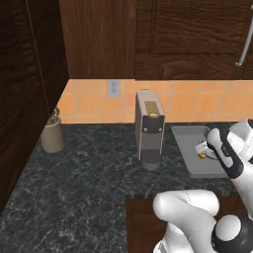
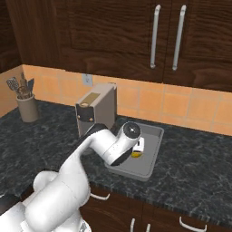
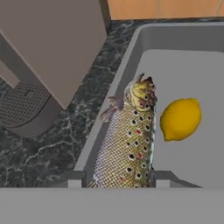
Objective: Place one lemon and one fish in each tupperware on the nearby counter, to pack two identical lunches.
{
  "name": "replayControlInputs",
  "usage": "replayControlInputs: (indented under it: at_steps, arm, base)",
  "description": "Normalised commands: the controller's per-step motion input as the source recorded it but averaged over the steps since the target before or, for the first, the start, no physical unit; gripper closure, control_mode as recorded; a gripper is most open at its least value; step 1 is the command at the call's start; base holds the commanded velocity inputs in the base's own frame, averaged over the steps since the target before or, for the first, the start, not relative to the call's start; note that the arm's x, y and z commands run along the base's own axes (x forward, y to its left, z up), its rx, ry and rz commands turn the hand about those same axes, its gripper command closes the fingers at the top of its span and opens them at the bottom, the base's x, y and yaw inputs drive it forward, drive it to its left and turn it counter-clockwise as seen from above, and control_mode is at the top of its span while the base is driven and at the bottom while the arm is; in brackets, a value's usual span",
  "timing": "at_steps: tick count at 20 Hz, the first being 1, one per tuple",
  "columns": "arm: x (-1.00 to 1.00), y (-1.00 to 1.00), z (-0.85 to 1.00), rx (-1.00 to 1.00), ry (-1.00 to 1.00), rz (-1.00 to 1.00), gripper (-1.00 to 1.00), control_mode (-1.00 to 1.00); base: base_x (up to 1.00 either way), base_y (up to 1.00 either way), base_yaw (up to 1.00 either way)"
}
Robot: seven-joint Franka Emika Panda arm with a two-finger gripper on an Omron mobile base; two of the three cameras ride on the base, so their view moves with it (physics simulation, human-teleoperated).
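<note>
Fish (image 3: 129, 144) is being clamped between the gripper (image 3: 116, 179) fingers above the tupperware (image 3: 192, 70), beside a lemon (image 3: 180, 119) lying inside; its left side is being crowded by the coffee machine (image 1: 149, 129).

The white arm reaches from the frame's lower left toward centre, its two-finger gripper (image 3: 117, 178) clamped on a speckled tan fish (image 3: 127, 140).

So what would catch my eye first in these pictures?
Probably the speckled fish pinched between the gripper tips, hanging over the left edge of a grey tupperware. A bright lemon already lies in that tray beside it, and a tall coffee machine stands just to the tray's left.
</note>
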Motion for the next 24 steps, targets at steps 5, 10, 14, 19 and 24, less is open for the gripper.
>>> replayControlInputs:
  at_steps: [5,10,14,19,24]
  arm:
    - [0.44,0.02,-0.39,0.0,-0.03,0.04,1.0,-1.0]
    - [0.45,0.0,-0.16,0.0,0.0,0.02,1.0,-1.0]
    - [0.43,-0.09,-0.31,0.0,0.0,0.03,1.0,-1.0]
    - [0.45,-0.26,-0.32,0.0,0.0,0.03,-1.0,-1.0]
    - [0.39,-0.12,-0.24,0.0,0.0,0.01,-1.0,-1.0]
  base:
    - [0.0,0.0,0.0]
    - [0.0,0.0,0.0]
    - [0.0,0.0,0.0]
    - [0.0,0.0,0.0]
    - [0.0,0.0,0.0]
